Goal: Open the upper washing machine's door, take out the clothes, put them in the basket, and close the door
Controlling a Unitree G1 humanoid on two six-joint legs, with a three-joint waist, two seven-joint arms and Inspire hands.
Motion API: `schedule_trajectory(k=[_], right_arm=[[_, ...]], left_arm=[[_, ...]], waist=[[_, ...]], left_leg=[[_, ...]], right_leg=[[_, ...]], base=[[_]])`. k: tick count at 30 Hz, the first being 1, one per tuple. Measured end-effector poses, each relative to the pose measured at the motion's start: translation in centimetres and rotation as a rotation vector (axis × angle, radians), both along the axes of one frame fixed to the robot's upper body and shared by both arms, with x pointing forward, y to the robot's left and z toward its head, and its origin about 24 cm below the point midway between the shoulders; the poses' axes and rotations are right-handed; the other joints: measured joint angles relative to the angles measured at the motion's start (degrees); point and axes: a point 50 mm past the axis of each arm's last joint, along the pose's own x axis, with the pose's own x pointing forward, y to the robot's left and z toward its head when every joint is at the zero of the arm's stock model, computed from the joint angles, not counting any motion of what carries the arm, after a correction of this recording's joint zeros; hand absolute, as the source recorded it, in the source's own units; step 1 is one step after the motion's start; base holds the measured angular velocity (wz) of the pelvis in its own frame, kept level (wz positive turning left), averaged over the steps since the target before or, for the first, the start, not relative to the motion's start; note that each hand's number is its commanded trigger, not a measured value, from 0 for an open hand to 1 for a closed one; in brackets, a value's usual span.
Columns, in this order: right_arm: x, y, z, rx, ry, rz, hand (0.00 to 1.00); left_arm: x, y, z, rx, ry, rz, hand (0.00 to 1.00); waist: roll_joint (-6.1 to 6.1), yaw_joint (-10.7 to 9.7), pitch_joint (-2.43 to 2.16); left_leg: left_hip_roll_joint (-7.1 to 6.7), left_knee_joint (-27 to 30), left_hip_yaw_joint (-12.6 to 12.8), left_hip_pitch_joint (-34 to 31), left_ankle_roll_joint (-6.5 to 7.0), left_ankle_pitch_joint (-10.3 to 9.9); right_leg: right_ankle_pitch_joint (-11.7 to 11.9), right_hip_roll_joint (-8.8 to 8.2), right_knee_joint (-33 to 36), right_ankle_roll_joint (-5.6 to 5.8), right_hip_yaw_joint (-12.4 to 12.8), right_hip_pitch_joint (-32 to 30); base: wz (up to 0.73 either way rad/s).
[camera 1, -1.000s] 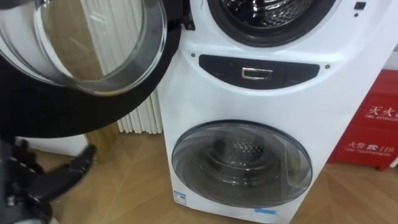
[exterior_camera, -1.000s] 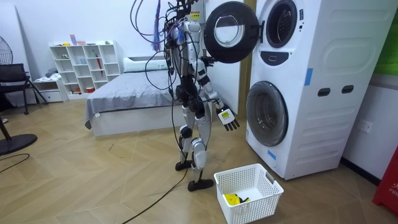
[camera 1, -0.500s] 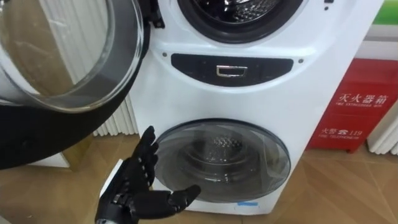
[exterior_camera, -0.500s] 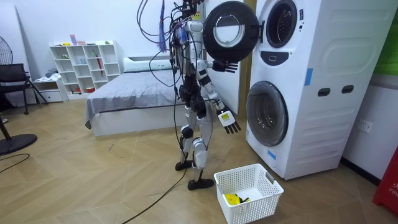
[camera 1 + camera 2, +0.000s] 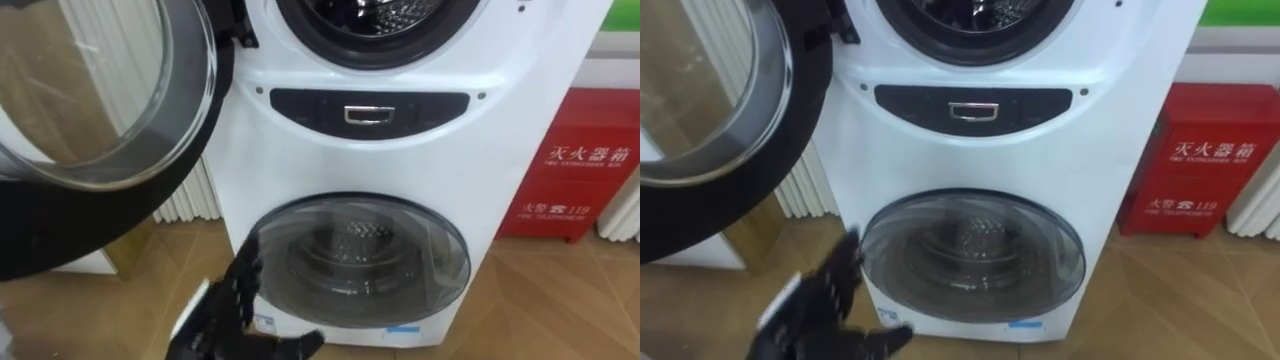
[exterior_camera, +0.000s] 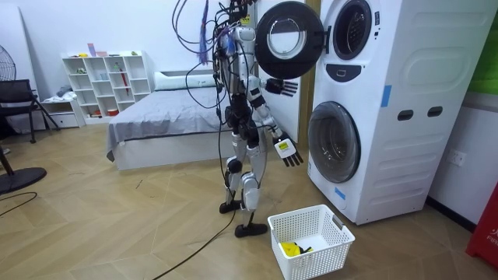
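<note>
Upper drum mouth (image 5: 375, 15) clear straight ahead, w/ open door (image 5: 110, 110) wide at left (lower door (image 5: 360, 262) shut)

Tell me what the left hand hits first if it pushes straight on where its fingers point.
Probably the machine's white front between the two doors: the left hand points straight fingers level, above the lower door, though the gap is hard to judge.
</note>
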Motion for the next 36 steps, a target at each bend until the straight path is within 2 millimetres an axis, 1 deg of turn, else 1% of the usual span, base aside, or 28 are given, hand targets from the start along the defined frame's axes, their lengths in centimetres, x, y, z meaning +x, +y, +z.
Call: schedule_trajectory(k=[1, 2, 3, 4, 5, 6, 7, 9, 10, 11, 13, 14, 15, 16, 17, 19, 20, 22, 23, 24, 25, 26, 28, 29, 30, 31, 35, 36], right_arm=[[-0.6, -0.1, -0.1, -0.002, 0.011, -0.007, 0.00], [-0.9, -0.2, -0.2, -0.003, 0.019, -0.013, 0.00], [-1.5, -0.4, -0.3, -0.001, 0.031, -0.039, 0.00], [-2.1, -0.8, -0.3, -0.004, 0.038, -0.067, 0.00], [-2.4, -1.0, -0.3, -0.006, 0.042, -0.083, 0.00], [-3.0, -1.4, -0.3, -0.013, 0.051, -0.110, 0.00], [-3.4, -1.7, -0.3, -0.016, 0.054, -0.135, 0.00], [-3.4, -1.9, -0.2, -0.021, 0.049, -0.146, 0.00], [-3.4, -2.2, -0.1, -0.024, 0.043, -0.159, 0.00], [-3.4, -2.3, -0.1, -0.026, 0.040, -0.165, 0.00], [-3.3, -2.8, 0.1, -0.054, 0.043, -0.174, 0.00], [-3.3, -2.9, 0.1, -0.060, 0.046, -0.175, 0.00], [-3.5, -3.1, 0.1, -0.072, 0.052, -0.174, 0.00], [-3.7, -3.2, 0.2, -0.080, 0.056, -0.177, 0.00], [-3.9, -3.3, 0.2, -0.084, 0.057, -0.179, 0.00], [-4.2, -3.5, 0.2, -0.105, 0.068, -0.170, 0.00], [-4.2, -3.5, 0.2, -0.109, 0.071, -0.163, 0.00], [-4.4, -3.5, 0.3, -0.116, 0.070, -0.155, 0.00], [-4.3, -3.5, 0.3, -0.119, 0.067, -0.151, 0.00], [-4.1, -3.6, 0.5, -0.131, 0.060, -0.135, 0.00], [-3.9, -3.8, 0.7, -0.145, 0.050, -0.120, 0.00], [-3.8, -3.9, 0.7, -0.152, 0.046, -0.114, 0.00], [-3.2, -4.2, 1.2, -0.162, 0.009, -0.116, 0.00], [-3.1, -4.3, 1.3, -0.163, -0.001, -0.116, 0.00], [-3.0, -4.3, 1.4, -0.162, -0.012, -0.116, 0.00], [-2.8, -4.3, 1.4, -0.159, -0.018, -0.116, 0.00], [-3.1, -3.9, 1.2, -0.150, -0.007, -0.120, 0.00], [-3.5, -3.9, 1.1, -0.152, 0.002, -0.124, 0.00]], left_arm=[[-2.2, 1.2, -2.5, 0.016, 0.139, 0.056, 0.00], [-3.4, 1.7, -3.5, 0.025, 0.206, 0.083, 0.00], [-5.8, 3.0, -5.3, 0.036, 0.332, 0.159, 0.00], [-8.2, 4.5, -6.6, 0.051, 0.441, 0.248, 0.00], [-9.2, 5.1, -6.9, 0.053, 0.481, 0.304, 0.00], [-10.7, 6.3, -7.3, 0.045, 0.530, 0.423, 0.00], [-11.6, 7.3, -7.4, 0.025, 0.548, 0.554, 0.00], [-12.5, 8.6, -7.3, 0.002, 0.556, 0.702, 0.00], [-12.6, 9.3, -7.2, -0.009, 0.548, 0.782, 0.00], [-12.4, 9.6, -7.1, -0.014, 0.542, 0.815, 0.00], [-11.4, 10.6, -6.8, -0.031, 0.506, 0.919, 0.00], [-11.0, 10.9, -6.7, -0.036, 0.494, 0.940, 0.00], [-10.1, 11.4, -6.4, -0.038, 0.466, 0.973, 0.00], [-9.1, 11.9, -5.9, -0.036, 0.434, 1.001, 0.00], [-8.5, 12.2, -5.7, -0.033, 0.419, 1.009, 0.00], [-6.0, 13.1, -4.6, -0.016, 0.349, 1.047, 0.00], [-5.4, 13.4, -4.2, -0.009, 0.328, 1.053, 0.00], [-2.6, 14.6, -2.2, 0.018, 0.229, 1.069, 0.00], [-1.9, 14.9, -1.7, 0.027, 0.202, 1.072, 0.00], [-0.5, 15.6, -0.2, 0.054, 0.134, 1.064, 0.00], [1.0, 16.0, 1.5, 0.100, 0.054, 1.033, 0.00], [1.8, 16.2, 2.3, 0.119, 0.015, 1.018, 0.00], [4.4, 17.0, 5.8, 0.181, -0.136, 0.976, 0.00], [4.9, 17.1, 6.7, 0.187, -0.174, 0.969, 0.00], [5.9, 17.2, 8.2, 0.197, -0.235, 0.951, 0.00], [5.9, 17.8, 8.6, 0.263, -0.219, 0.935, 0.00], [6.2, 18.0, 9.5, 0.297, -0.225, 0.940, 0.00], [6.3, 18.0, 10.0, 0.337, -0.219, 0.923, 0.00]], waist=[[0.24, -0.2, -0.20], [0.19, -0.1, -0.25], [-0.04, 0.1, -0.14], [-0.29, 0.1, -0.07], [-0.42, 0.3, -0.05], [-0.61, 1.0, -0.05], [-0.70, 1.6, -0.01], [-0.42, 1.6, -0.04], [-0.14, 1.6, -0.12], [0.06, 1.6, -0.05], [0.62, 2.0, -0.09], [0.85, 2.1, -0.13], [1.15, 2.1, -0.13], [1.46, 2.6, -0.16], [1.62, 2.7, -0.13], [2.03, 2.9, -0.21], [2.08, 2.8, -0.19], [2.32, 3.1, -0.23], [2.40, 3.1, -0.22], [2.54, 2.9, -0.26], [2.73, 2.8, -0.19], [2.77, 2.9, -0.20], [3.17, 2.9, -0.39], [3.34, 2.9, -0.41], [3.53, 2.8, -0.41], [3.72, 2.0, -0.37], [3.53, 1.6, -0.47], [3.43, 1.7, -0.54]], left_leg=[[0.14, -0.2, 0.0, 0.5, -0.23, -0.1], [0.22, -0.2, 0.0, 0.6, -0.34, -0.2], [0.32, -0.2, 0.2, 0.6, -0.54, -0.4], [0.49, -0.2, 0.2, 0.6, -0.70, -0.5], [0.56, -0.2, 0.3, 0.6, -0.75, -0.5], [0.73, -0.1, 0.5, 0.9, -0.88, -0.6], [0.84, -0.1, 0.6, 1.1, -0.98, -0.6], [0.95, -0.1, 0.6, 1.5, -1.04, -0.7], [1.00, -0.2, 0.7, 1.6, -1.05, -0.7], [1.01, -0.2, 0.8, 1.6, -1.06, -0.7], [1.07, -0.3, 1.5, 1.9, -1.06, -0.7], [1.09, -0.3, 1.6, 2.0, -1.07, -0.7], [1.09, -0.5, 1.7, 2.1, -1.07, -0.7], [1.12, -0.5, 1.8, 2.3, -1.08, -0.7], [1.13, -0.5, 1.9, 2.4, -1.08, -0.7], [1.13, -0.5, 2.2, 2.2, -1.09, -0.7], [1.13, -0.5, 2.2, 2.2, -1.08, -0.7], [1.13, -0.5, 2.5, 2.2, -1.08, -0.7], [1.13, -0.5, 2.5, 2.2, -1.08, -0.7], [1.10, -0.5, 2.5, 2.2, -1.07, -0.7], [1.09, -0.5, 2.5, 2.1, -1.01, -0.8], [1.09, -0.5, 2.5, 2.1, -1.00, -0.8], [1.10, -0.4, 2.4, 2.1, -1.00, -0.8], [1.11, -0.4, 2.3, 2.1, -1.00, -0.8], [1.12, -0.4, 2.3, 2.1, -1.00, -0.8], [1.11, -0.3, 2.3, 2.0, -1.00, -0.8], [1.08, 0.4, 1.5, 0.7, -0.99, -0.8], [1.08, 0.9, 1.4, 0.5, -1.00, -0.8]], right_leg=[[-0.3, 0.21, 0.0, -0.20, 0.1, 0.3], [-0.4, 0.32, 0.0, -0.28, 0.2, 0.4], [-0.8, 0.41, 0.0, -0.52, 0.3, 0.3], [-0.9, 0.56, 0.0, -0.64, 0.2, 0.3], [-1.0, 0.62, 0.0, -0.73, 0.2, 0.2], [-1.0, 0.77, 0.0, -0.80, 0.4, 0.1], [-1.2, 0.89, 0.0, -0.88, 0.6, 0.1], [-1.4, 0.96, 0.1, -0.90, 0.7, 0.3], [-1.4, 1.04, 0.0, -0.92, 0.9, 0.4], [-1.4, 1.05, 0.1, -0.92, 0.9, 0.4], [-1.4, 1.18, 0.2, -0.93, 1.7, 0.3], [-1.4, 1.20, 0.2, -0.94, 1.7, 0.3], [-1.4, 1.21, 0.2, -0.95, 1.8, 0.4], [-1.4, 1.26, 0.2, -0.96, 1.8, 0.5], [-1.4, 1.29, 0.2, -0.97, 2.0, 0.4], [-1.4, 1.31, 0.4, -0.97, 2.3, 0.4], [-1.4, 1.31, 0.5, -0.97, 2.4, 0.3], [-1.4, 1.33, 0.9, -0.95, 2.6, 0.3], [-1.4, 1.31, 1.1, -0.94, 2.7, 0.2], [-1.4, 1.27, 1.1, -0.93, 2.7, 0.2], [-1.4, 1.27, 1.1, -0.93, 2.7, 0.1], [-1.4, 1.27, 1.1, -0.93, 2.7, 0.1], [-1.4, 1.29, 1.2, -0.93, 2.7, 0.1], [-1.4, 1.31, 1.1, -0.93, 2.7, 0.1], [-1.4, 1.31, 1.1, -0.93, 2.7, 0.2], [-1.4, 1.30, 1.0, -0.93, 2.6, 0.2], [-1.4, 1.16, 1.1, -0.95, 2.1, -0.8], [-1.4, 1.12, 1.1, -0.95, 1.9, -0.8]], base=[[-0.12], [-0.05], [-0.04], [0.00], [-0.04], [-0.06], [-0.05], [0.00], [-0.03], [-0.07], [-0.14], [-0.12], [-0.06], [-0.04], [-0.09], [-0.07], [0.00], [-0.05], [-0.04], [0.00], [0.00], [0.00], [0.00], [0.00], [0.00], [0.05], [0.09], [0.07]])
